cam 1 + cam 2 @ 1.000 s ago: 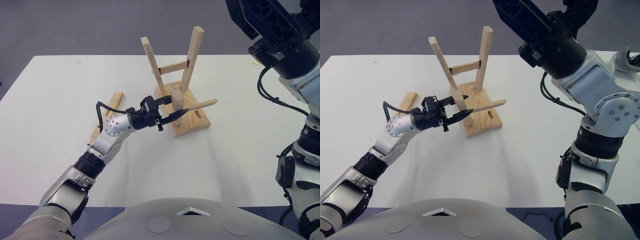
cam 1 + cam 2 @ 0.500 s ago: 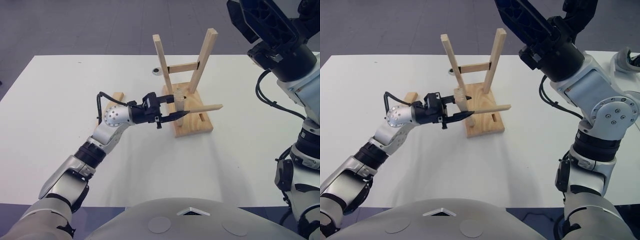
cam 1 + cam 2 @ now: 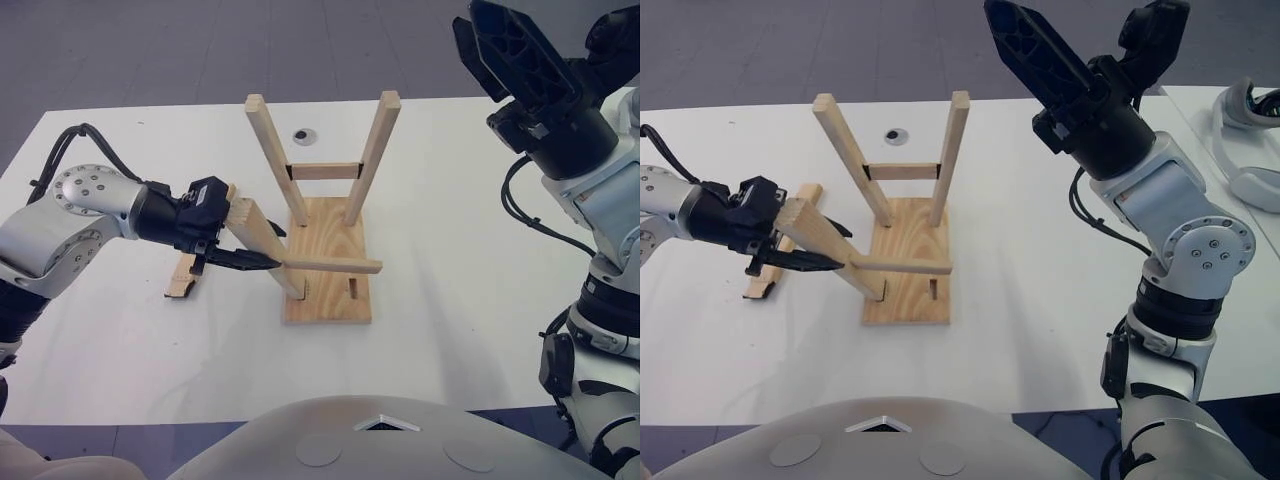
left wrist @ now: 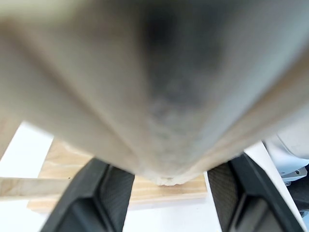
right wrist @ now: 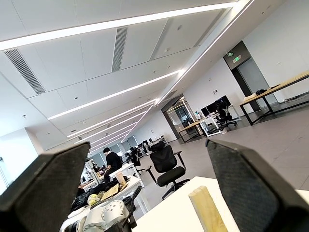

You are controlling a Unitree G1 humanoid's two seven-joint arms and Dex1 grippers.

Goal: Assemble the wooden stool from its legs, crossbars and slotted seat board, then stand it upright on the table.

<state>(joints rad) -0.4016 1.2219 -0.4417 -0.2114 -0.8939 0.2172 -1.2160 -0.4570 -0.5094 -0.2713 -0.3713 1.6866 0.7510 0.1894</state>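
Clasping leg (image 3: 282,275), left fingers (image 3: 245,260) horizontal

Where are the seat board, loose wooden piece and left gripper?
seat board (image 3: 326,302), left eye view, bare near end.
loose wooden piece (image 3: 180,283), left eye view, middle.
left gripper (image 3: 275,248), left eye view, between fingertips.

Up close — wooden leg (image 4: 159,87) blurred

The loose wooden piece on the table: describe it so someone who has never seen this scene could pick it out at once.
On the white table lies the flat seat board with two legs standing up. To the robot's left of the board, below the left tool gripping a slanted leg, is the loose wooden piece. Unlike the other sticks, it lies flat, apart from the board.
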